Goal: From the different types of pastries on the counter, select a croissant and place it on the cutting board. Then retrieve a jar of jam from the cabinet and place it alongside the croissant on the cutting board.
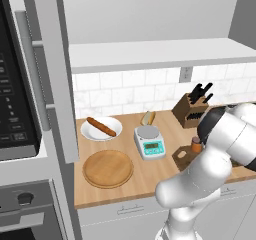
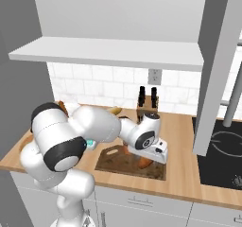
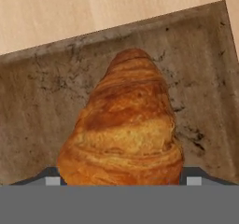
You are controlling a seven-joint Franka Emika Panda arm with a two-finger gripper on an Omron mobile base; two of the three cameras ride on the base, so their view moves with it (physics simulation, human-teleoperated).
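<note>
Croissant [image 3: 125, 125] lies on the dark cutting board [image 3: 42, 101] between the tips of the claw [image 3: 120, 177], whose jaws stand parted just clear of its sides, apparently releasing it there so the jam can be set alongside.

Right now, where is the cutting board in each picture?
Left base view: the cutting board peeks out right of centre.
Right base view: the board lies in the centre.
Hand view: the board lies beneath the croissant.
Landmark: the knife block stands behind it.
</note>
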